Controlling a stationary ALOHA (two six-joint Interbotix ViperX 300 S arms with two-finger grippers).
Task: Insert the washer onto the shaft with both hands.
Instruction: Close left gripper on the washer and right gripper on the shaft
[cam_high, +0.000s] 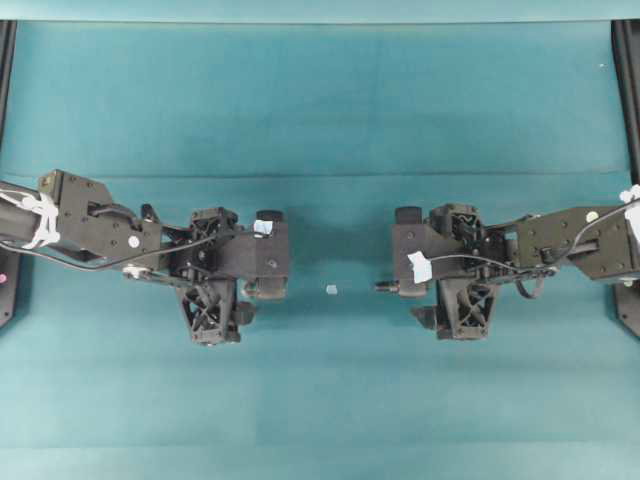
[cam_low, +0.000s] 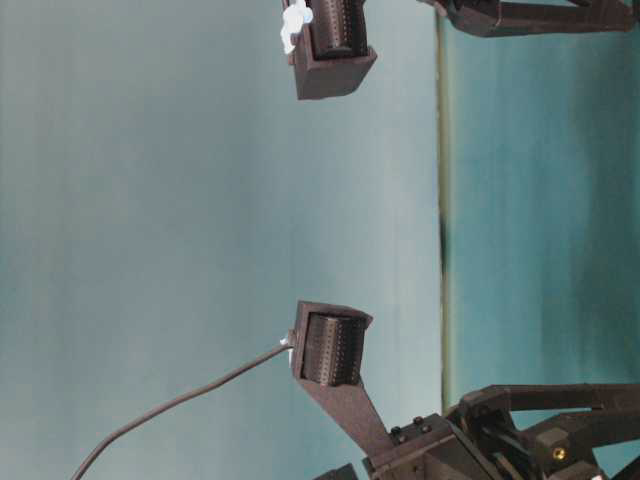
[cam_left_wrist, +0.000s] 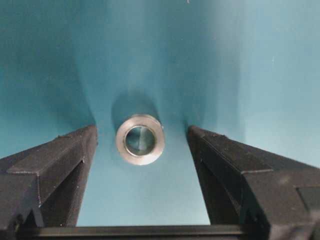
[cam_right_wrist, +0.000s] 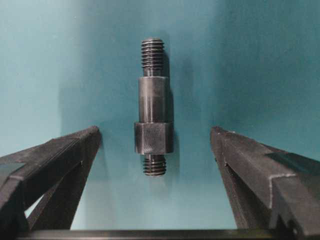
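Left wrist view: washer (cam_left_wrist: 140, 139) flat on teal cloth (cam_left_wrist: 150, 50), between the wide-spread fingers (cam_left_wrist: 60, 165) of left gripper (cam_left_wrist: 142, 135), touching neither. Right wrist view: threaded shaft (cam_right_wrist: 153, 107) lying on the cloth, between the wide-apart fingers (cam_right_wrist: 250, 165) of right gripper (cam_right_wrist: 155, 134), not gripped. Overhead: small pale tape bit (cam_high: 332, 289) between both arms.

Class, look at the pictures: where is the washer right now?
In the left wrist view the washer lies flat on the teal mat, between the open left gripper fingers, touching neither.
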